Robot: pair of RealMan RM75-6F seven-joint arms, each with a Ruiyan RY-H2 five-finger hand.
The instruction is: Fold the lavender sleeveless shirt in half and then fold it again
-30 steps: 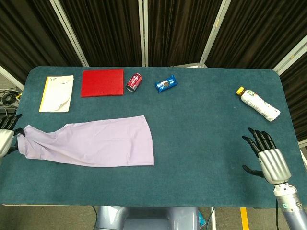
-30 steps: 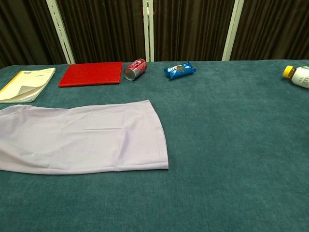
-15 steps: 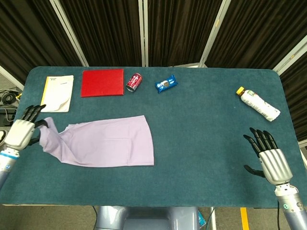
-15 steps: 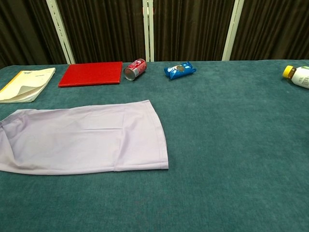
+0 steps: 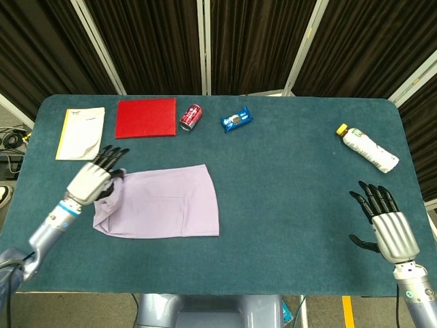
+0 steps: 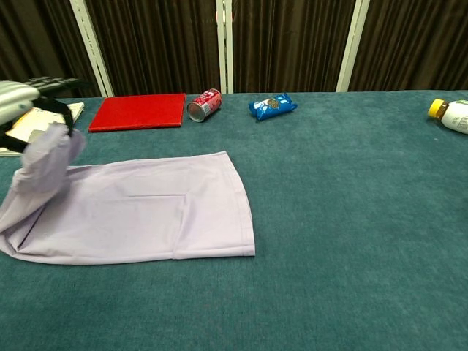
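— On the near-left part of the tabletop (image 5: 287, 205), what is shown?

— The lavender sleeveless shirt (image 5: 171, 208) is seen spread flat, its long axis running left to right. Its left end is gathered and lifted clear of the cloth by the left robot hand (image 5: 92, 181), which is closed on that bunched fabric; in the chest view the raised end is seen hanging from the fingers (image 6: 44, 82).

— And the other robot hand?

— The right robot hand (image 5: 384, 222) is held at the near-right edge, released, fingers apart, nothing in it, well apart from the shirt.

— Which relation is the coming move judged to turn on?

— The free right hem lies to the right of the left robot hand, along the shirt's long axis. A carry rightward over the flat part is judged to be needed, so that the held end is laid on that hem. The left robot hand is by far the nearer.
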